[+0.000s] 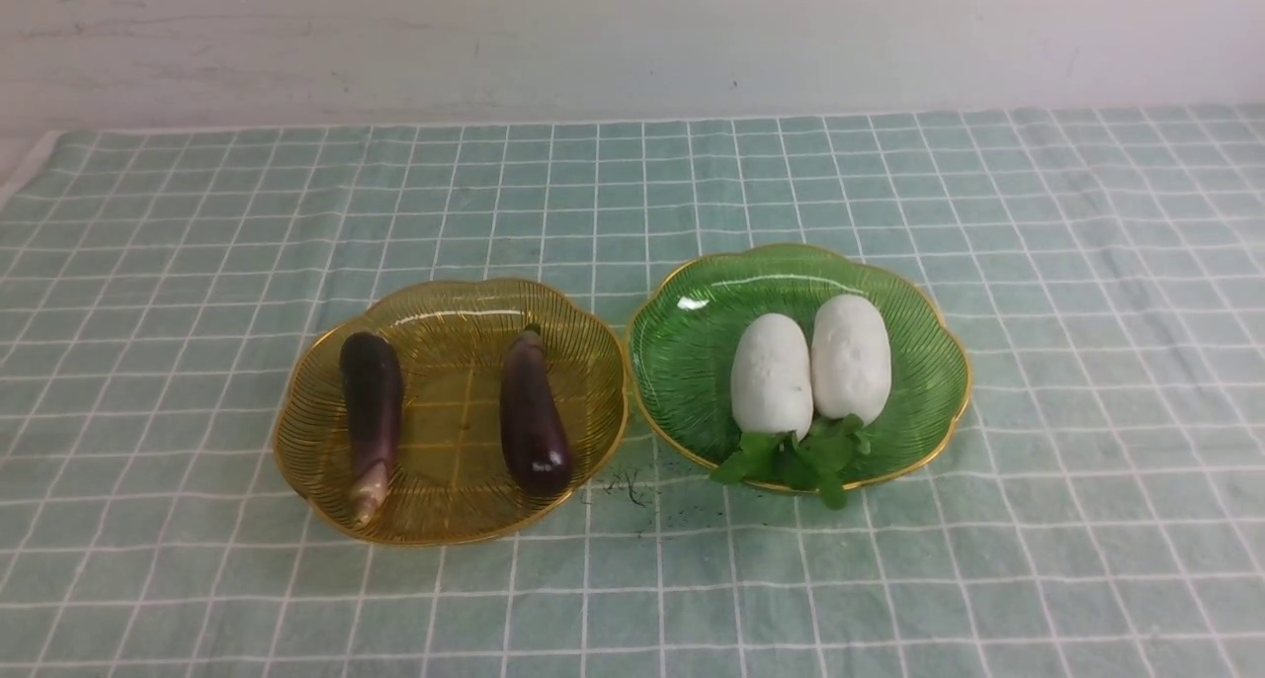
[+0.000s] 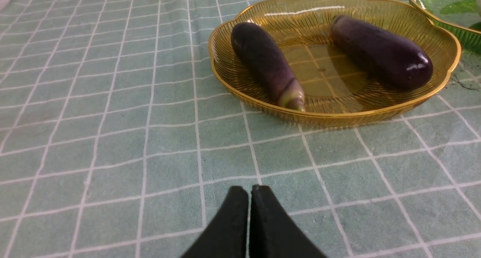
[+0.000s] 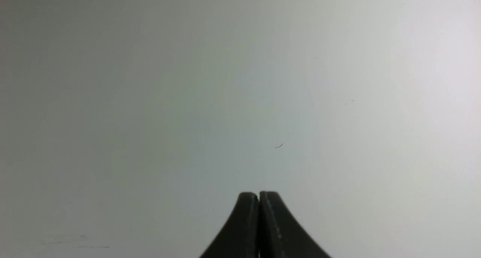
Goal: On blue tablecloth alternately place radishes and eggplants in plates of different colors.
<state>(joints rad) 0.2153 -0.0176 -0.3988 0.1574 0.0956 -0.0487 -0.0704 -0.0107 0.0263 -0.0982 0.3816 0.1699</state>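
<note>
On the blue tablecloth [image 1: 148, 293] an amber-yellow plate [image 1: 450, 307] holds two dark purple eggplants, one at its left [image 1: 372, 406] with a pale stem end and one at its right [image 1: 534, 426]. A green plate [image 1: 692, 342] to its right holds two white radishes [image 1: 771, 374] [image 1: 851, 357] side by side, green tops toward me. Neither arm shows in the front view. My left gripper [image 2: 250, 190] is shut and empty, low over the cloth short of the amber plate [image 2: 338, 115]. My right gripper [image 3: 259, 196] is shut and empty high up, facing the pale wall.
A pale wall [image 1: 632, 36] runs behind the cloth's far edge. A small dark smudge [image 1: 628, 485] marks the cloth between the plates at the front. The green plate's rim [image 2: 432, 19] shows at the edge of the left wrist view.
</note>
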